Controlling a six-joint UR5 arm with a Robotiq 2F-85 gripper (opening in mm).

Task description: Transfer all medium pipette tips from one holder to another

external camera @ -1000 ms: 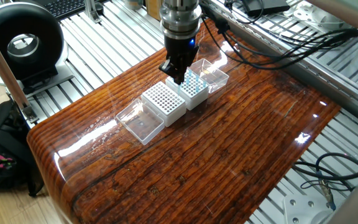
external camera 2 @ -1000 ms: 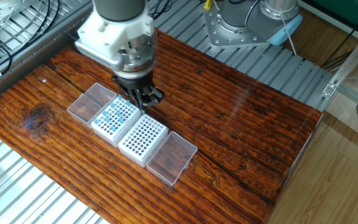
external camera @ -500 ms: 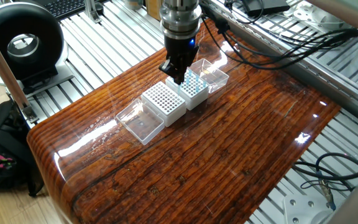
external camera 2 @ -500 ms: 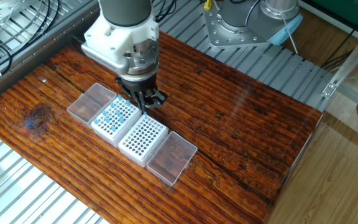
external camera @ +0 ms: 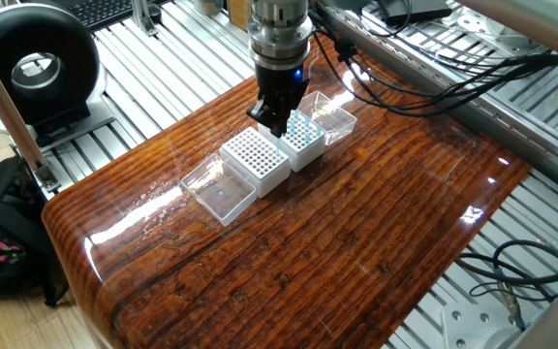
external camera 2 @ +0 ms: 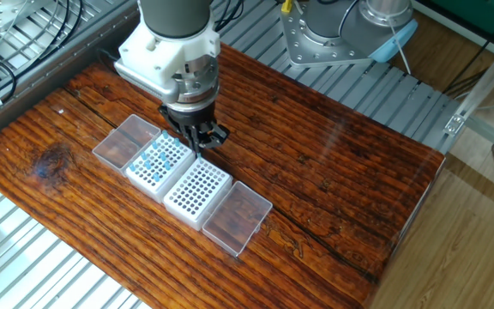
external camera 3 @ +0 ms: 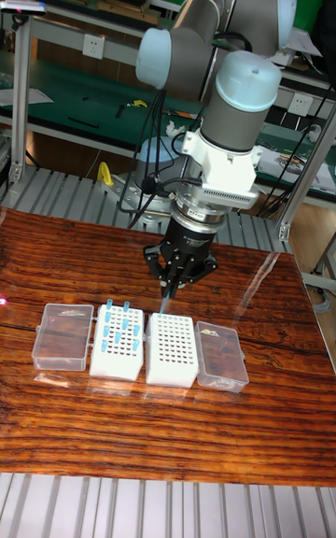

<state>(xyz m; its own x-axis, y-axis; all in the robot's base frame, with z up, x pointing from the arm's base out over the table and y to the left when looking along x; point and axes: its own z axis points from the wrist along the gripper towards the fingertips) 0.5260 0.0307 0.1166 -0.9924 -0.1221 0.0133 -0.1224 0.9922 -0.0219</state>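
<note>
Lids (external camera 3: 63, 335) lie open at both ends of the row, blue tips (external camera 3: 119, 321) stand in the left rack (external camera 3: 116, 344), and the gripper (external camera 3: 169, 294), pinching one tip, hovers at the white rack's (external camera 3: 172, 349) eleven o'clock corner.

I see the medium pipette tips (external camera 3: 119, 323) as small translucent light-blue cones standing upright in scattered holes of the left white holder (external camera 3: 117, 342), with many holes between them bare. The right white holder (external camera 3: 172, 348) sits just beside it, its grid showing only open holes. One more light-blue tip (external camera 3: 166, 302) hangs point-down above that right holder's far edge.
</note>
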